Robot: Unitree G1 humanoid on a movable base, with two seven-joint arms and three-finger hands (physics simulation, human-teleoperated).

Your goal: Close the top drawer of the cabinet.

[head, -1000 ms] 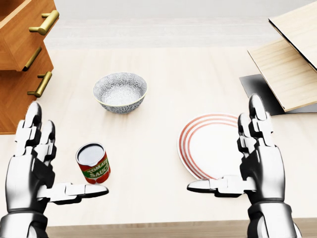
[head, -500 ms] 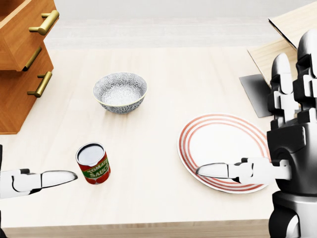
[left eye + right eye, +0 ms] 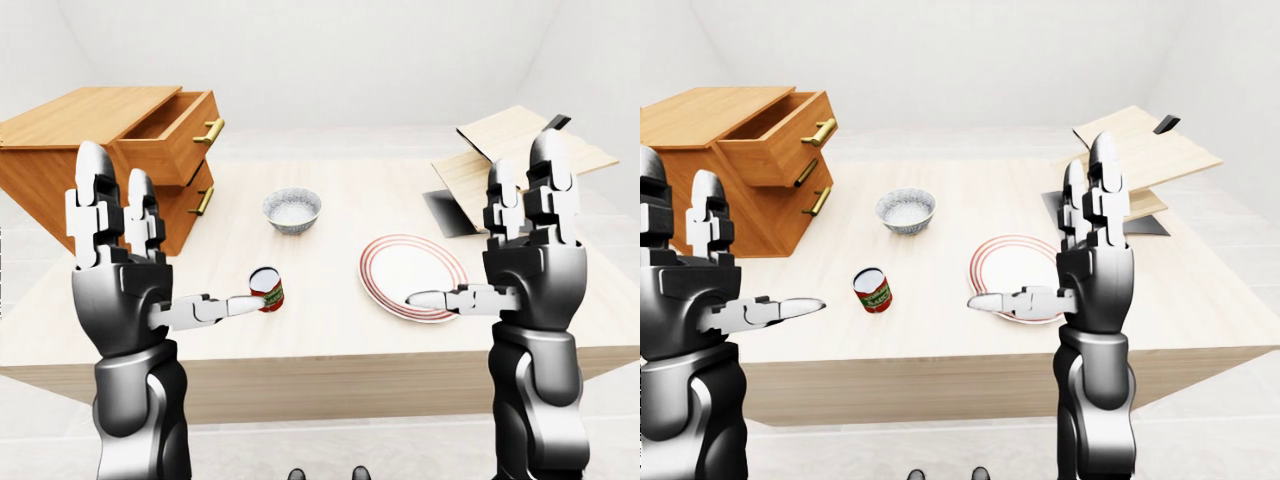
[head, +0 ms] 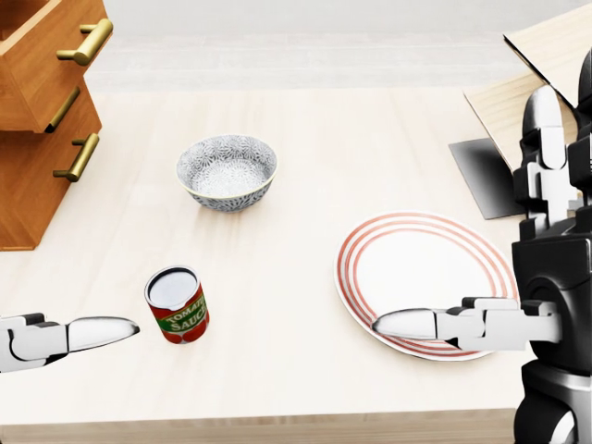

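My table (image 3: 330, 330) is pale wood. On it at the far left sits the cabinet (image 3: 60, 160), its top drawer (image 3: 165, 135) pulled out. A patterned bowl (image 4: 227, 171) stands right of the cabinet, a sauce can (image 4: 178, 305) nearer me, and a red-ringed plate (image 4: 416, 268) to the right. At the far right lie wooden boards (image 3: 520, 145) over a dark sheet (image 4: 481, 176)

I am seeing my silver-and-black hands (image 3: 120, 270), an orange-brown cabinet (image 3: 60, 160) with brass handles (image 4: 85, 42), a grey-patterned bowl (image 4: 227, 171), a red tomato sauce can (image 4: 178, 305), and a white red-ringed plate (image 4: 421, 277).
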